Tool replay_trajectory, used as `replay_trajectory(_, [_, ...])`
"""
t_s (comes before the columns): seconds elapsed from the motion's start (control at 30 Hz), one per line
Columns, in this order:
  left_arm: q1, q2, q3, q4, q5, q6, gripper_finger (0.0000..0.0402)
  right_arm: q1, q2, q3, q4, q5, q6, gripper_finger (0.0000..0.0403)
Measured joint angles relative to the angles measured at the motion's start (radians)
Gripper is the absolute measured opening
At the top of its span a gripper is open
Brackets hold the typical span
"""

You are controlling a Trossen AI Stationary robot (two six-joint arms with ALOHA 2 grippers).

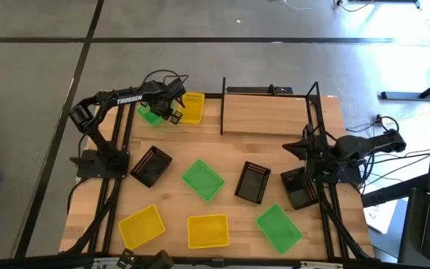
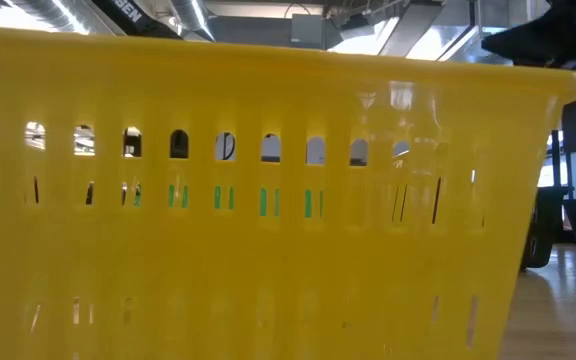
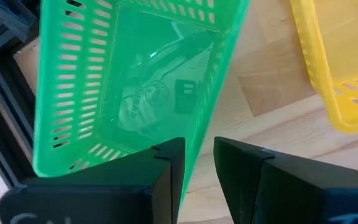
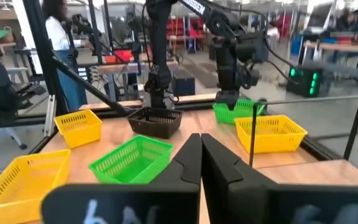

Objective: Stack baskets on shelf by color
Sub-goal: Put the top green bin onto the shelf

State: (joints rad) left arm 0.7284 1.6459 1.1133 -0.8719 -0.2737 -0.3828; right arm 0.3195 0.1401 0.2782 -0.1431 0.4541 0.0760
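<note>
**Reaching for a green basket at the far left corner of the table**

Starting at the near edge in the high view, three baskets lie in a row: a yellow basket at the left, a second yellow basket in the middle, directly in front of the low camera and filling its picture, and a green basket at the right. Farther in, across the middle of the table, lie a black basket at the left, a green basket turned at an angle, and a black basket to its right. A third black basket sits at the right edge, under the right arm. The right gripper hangs at the right side over that area, its fingers pressed together and holding nothing.

At the far left corner, the left gripper has the side wall of a green basket between its two open fingers; this basket is tilted. Just beside it, to the right, a yellow basket rests on the wood. The shelf, a light board framed by thin black posts, stands at the far centre-right of the table, and no basket lies on it.
</note>
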Motion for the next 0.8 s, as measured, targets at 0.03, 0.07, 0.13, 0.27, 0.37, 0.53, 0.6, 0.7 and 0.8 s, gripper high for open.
replay_trajectory(0.03, [0.0,0.0,0.0,0.0,0.004,0.0,0.0078,0.0,0.02,0.029,-0.025,0.0,0.008,0.0001])
replay_trajectory(0.07, [0.0,0.0,0.0,0.0,0.004,0.0,0.0078,0.0,0.043,0.058,-0.051,0.0,0.022,0.0])
replay_trajectory(0.13, [0.0,0.0,0.0,0.002,0.003,0.0,0.0078,0.0,0.086,0.115,-0.114,0.0,0.03,0.0001])
replay_trajectory(0.27, [0.0,0.0,0.0,0.023,-0.011,0.0,0.0078,0.0,0.173,0.219,-0.19,-0.001,0.036,0.0001])
replay_trajectory(0.37, [0.0,0.0,0.0,0.022,-0.001,0.0,0.0078,0.0,0.231,0.277,-0.204,-0.001,0.025,0.0001])
replay_trajectory(0.53, [0.0,0.0,0.0,0.023,-0.014,0.0,0.0078,0.0,0.318,0.351,-0.202,-0.002,0.023,0.0001])
replay_trajectory(0.6, [0.0,0.0,0.0,0.023,-0.041,0.0,0.0078,0.0,0.347,0.371,-0.204,-0.002,0.023,0.0])
replay_trajectory(0.7, [0.0,0.0,0.0,0.022,-0.045,-0.003,0.0078,0.0,0.386,0.402,-0.221,-0.002,0.023,0.0])
replay_trajectory(0.8, [0.0,0.0,0.0,0.022,-0.009,-0.007,0.0078,0.0,0.417,0.415,-0.228,-0.002,0.022,0.0])
